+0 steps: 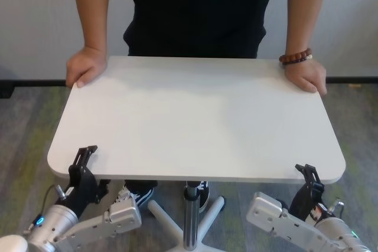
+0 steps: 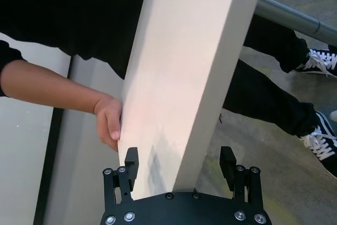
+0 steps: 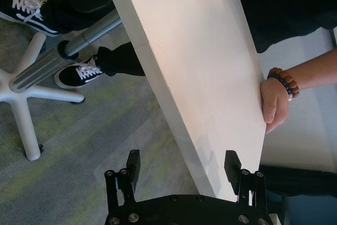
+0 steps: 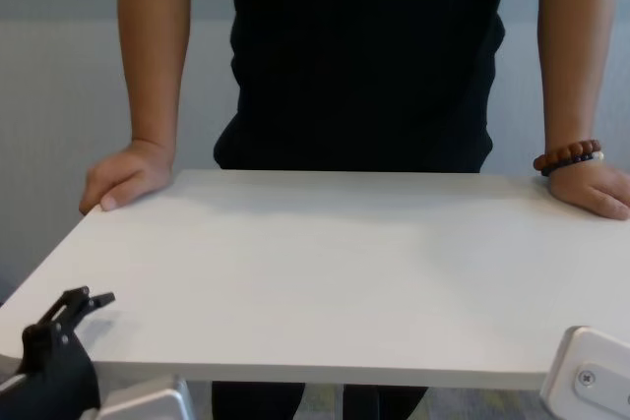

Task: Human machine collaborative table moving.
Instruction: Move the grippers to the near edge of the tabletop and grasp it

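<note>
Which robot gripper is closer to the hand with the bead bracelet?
The right gripper. It sits at the table's near corner on the bracelet hand's side, open around the edge. The left gripper is open around the opposite near corner, diagonally across.

White table [image 1: 195,122] on a silver pole [image 1: 190,216] — the human's hands [image 1: 85,66] gripping its far corners.

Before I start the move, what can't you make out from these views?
- Person: face cut off by the top edge in head and chest views.
- Right gripper: outside the chest view; only its arm's housing shows.
- Left gripper: the table sits between open fingers; contact unclear.
- Table base: partly cut off by the bottom edge in the head view.
</note>
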`<state>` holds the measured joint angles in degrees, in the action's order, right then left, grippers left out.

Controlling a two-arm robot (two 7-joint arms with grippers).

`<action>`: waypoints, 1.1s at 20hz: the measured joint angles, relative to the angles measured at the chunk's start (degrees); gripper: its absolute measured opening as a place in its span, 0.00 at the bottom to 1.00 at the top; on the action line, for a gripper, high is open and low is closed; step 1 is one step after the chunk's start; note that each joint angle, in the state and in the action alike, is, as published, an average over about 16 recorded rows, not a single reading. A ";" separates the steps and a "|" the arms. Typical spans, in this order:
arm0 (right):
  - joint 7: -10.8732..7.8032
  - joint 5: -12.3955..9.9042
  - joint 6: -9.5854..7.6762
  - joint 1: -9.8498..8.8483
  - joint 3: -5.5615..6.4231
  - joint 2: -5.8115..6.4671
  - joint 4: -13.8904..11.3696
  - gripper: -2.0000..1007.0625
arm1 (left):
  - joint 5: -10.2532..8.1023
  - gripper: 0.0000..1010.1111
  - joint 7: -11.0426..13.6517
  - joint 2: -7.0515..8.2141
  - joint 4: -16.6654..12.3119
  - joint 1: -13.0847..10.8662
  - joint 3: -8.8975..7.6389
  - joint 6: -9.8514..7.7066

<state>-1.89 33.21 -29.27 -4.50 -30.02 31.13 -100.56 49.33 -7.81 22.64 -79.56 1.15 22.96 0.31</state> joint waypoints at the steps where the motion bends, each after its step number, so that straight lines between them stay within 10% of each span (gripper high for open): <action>1: -0.08 0.19 -0.02 0.00 0.03 -0.07 -0.01 0.99 | 0.01 0.99 -0.20 -0.04 0.04 -0.01 -0.09 0.08; 22: -0.46 10.09 -3.38 2.60 -2.66 -1.68 2.53 0.99 | 0.18 0.99 -1.58 -0.31 0.43 -0.04 -0.70 0.65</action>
<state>-2.35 43.30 -32.65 -1.90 -32.68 29.46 -98.03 49.51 -9.39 22.33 -79.13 1.11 22.25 0.96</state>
